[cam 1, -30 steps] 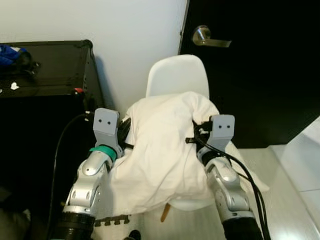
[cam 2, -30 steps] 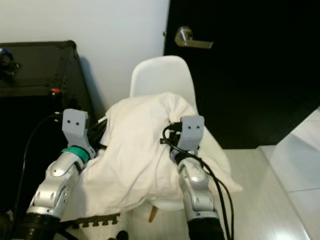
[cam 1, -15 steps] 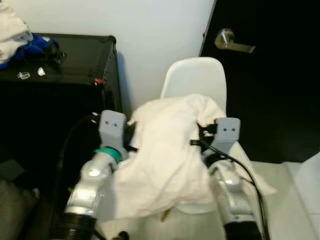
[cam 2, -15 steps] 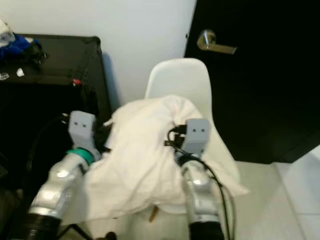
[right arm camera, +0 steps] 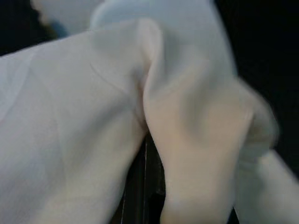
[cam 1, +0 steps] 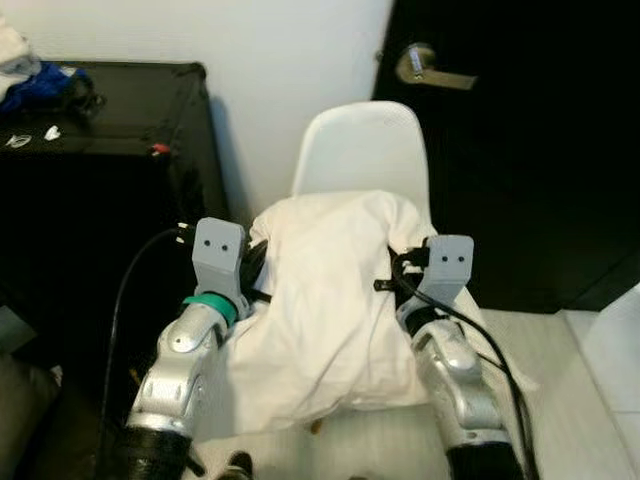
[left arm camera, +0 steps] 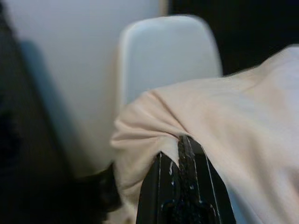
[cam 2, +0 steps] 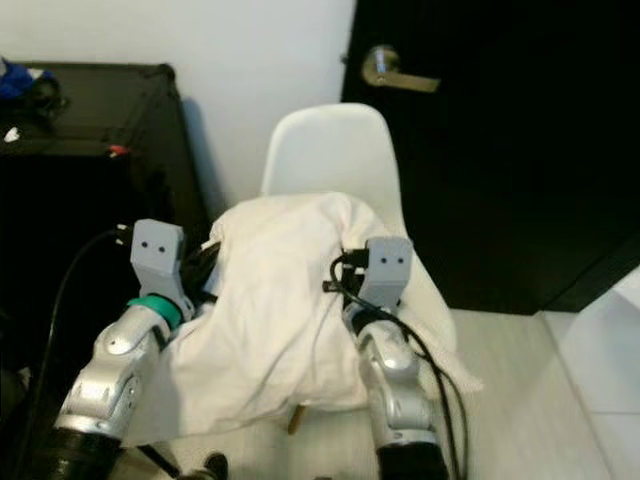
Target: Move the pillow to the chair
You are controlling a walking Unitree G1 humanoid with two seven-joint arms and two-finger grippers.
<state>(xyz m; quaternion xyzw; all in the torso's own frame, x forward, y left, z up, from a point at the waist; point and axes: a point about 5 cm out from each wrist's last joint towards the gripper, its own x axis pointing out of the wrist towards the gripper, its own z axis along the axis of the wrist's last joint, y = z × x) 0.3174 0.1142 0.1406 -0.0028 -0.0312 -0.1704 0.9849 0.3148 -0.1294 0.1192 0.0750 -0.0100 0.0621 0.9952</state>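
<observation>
Left eye view: I'm carrying the pillow (cam 1: 330,300) over the chair (cam 1: 365,150), left hand (left arm camera: 184,154) and right hand (right arm camera: 147,154) both pinching its fabric; next I'm lowering and letting go.

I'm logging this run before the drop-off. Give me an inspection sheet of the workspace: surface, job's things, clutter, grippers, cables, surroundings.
Surface: pale glossy floor; white chair stands against the wall.
Job's things: white pillow held between both arms, hiding the chair's seat; whether it rests on the seat cannot be told.
Clutter: blue cloth and small white bits on the black cabinet.
Grippers: left gripper shut on the pillow's edge; right gripper pressed into its folds, shut on fabric.
Cables: black cable loops beside the left arm; black cables run along the right arm.
Surroundings: white wall, dark door with metal lever handle.
</observation>
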